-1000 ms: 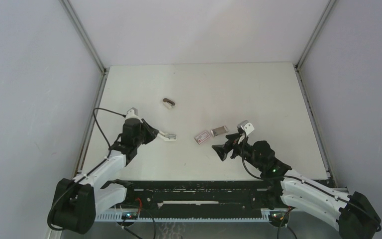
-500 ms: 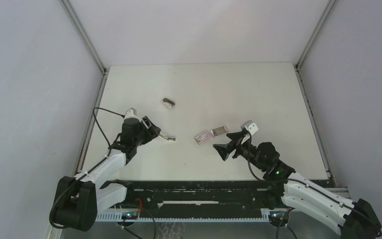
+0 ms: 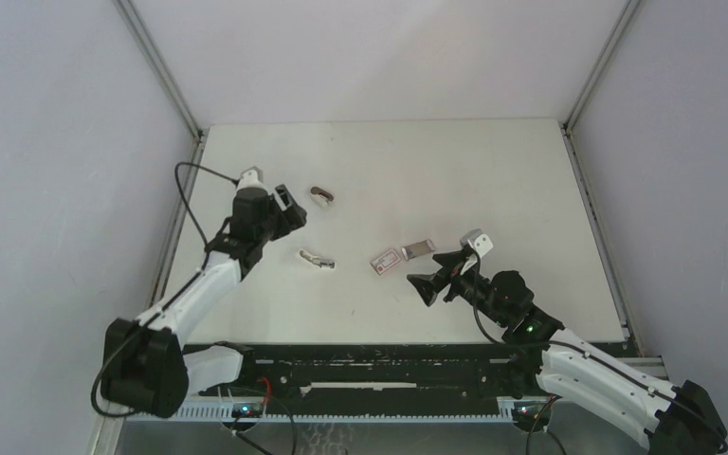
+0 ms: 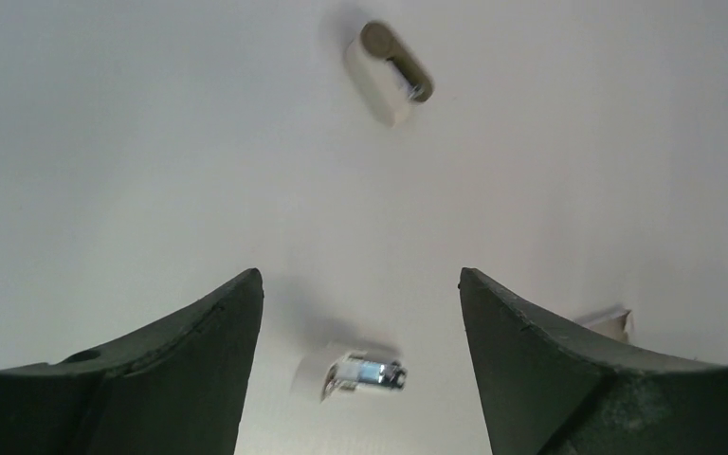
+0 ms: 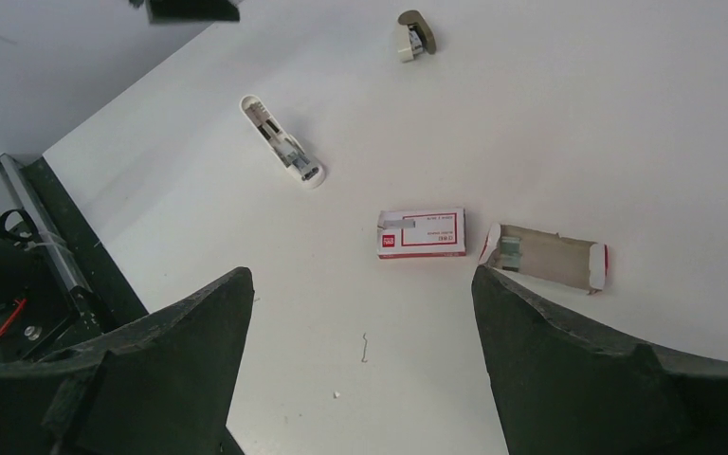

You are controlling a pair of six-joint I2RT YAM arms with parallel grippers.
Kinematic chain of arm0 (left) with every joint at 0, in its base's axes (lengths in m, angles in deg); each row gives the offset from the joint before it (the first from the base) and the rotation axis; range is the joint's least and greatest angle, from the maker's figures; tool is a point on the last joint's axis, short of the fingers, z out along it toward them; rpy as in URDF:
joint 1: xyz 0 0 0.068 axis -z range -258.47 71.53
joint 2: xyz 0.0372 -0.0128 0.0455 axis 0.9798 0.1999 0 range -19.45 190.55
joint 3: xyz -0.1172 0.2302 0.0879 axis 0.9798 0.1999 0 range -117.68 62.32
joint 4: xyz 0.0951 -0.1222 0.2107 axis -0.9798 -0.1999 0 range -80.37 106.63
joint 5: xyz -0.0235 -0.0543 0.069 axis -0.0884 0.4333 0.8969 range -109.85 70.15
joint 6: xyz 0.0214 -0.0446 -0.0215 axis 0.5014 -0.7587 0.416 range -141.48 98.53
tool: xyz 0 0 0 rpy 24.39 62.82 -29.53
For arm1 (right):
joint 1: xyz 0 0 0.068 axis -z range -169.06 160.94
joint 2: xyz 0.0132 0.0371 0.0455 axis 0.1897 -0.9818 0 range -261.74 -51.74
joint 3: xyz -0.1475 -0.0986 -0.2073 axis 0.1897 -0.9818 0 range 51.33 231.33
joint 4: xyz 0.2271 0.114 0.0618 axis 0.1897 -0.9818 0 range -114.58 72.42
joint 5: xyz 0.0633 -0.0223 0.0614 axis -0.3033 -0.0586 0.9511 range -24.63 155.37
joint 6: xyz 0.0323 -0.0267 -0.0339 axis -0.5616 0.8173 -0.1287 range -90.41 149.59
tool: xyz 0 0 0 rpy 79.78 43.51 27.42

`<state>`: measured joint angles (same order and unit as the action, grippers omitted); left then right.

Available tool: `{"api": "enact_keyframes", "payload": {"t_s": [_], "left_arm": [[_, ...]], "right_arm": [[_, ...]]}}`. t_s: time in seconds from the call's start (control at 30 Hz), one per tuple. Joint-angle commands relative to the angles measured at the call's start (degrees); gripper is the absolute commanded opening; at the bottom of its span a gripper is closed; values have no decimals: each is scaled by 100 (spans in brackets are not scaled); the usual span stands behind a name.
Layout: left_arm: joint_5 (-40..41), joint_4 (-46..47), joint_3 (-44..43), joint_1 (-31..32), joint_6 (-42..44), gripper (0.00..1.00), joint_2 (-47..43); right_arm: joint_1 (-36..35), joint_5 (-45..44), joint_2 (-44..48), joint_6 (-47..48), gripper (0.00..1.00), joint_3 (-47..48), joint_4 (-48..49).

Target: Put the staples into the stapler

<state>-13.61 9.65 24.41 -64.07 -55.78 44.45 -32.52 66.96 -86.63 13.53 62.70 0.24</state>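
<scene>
Here, over the white tabletop (image 3: pixel 455 171), we see the left jaws and the right jaws spread wide, holding nothing. The staples (image 3: pixel 387 260) lie mid-tabletop just beyond the right jaws, their grey tray (image 3: pixel 419 248) slid out alongside, the white stapler (image 3: pixel 317 259) lying to their left.

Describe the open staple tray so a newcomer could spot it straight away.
On the white table, look just ahead of the right tool, where two small boxes lie side by side. The tray is the right-hand one. It is open-topped with grey staples at one end, whereas the box beside it is closed, white with a red border.
</scene>
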Motion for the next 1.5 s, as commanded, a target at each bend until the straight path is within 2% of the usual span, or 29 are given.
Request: {"api": "enact_keyframes", "payload": {"t_s": [0.0,0.1,0.27,0.63,0.87,1.07,1.27,1.47], "left_arm": [[249,47,-1168,297,-132,77,1016],[446,42,-1854,441,-381,75,1957],[555,84,-2838,445,-994,63,3369],[750,-263,-3978,437,-1392,50,4776],[870,-356,-4022,433,-1443,43,5106],[816,-355,-4053,430,-1455,41,5253],[690,-9,-3789,433,-1282,46,5009],[785,395,-3316,463,-1193,49,4345]], "right_arm": [[61,-160,57,-68,84,26,-59],[135,-220,49,-217,84,60,-134],[301,-152,43,-401,84,113,-253],[466,-54,111,-486,84,125,-349],[513,-39,127,-512,84,126,-377],[541,-10,125,-530,84,124,-394],[567,29,83,-530,84,119,-372],[576,109,-47,-541,83,137,-326]]}}
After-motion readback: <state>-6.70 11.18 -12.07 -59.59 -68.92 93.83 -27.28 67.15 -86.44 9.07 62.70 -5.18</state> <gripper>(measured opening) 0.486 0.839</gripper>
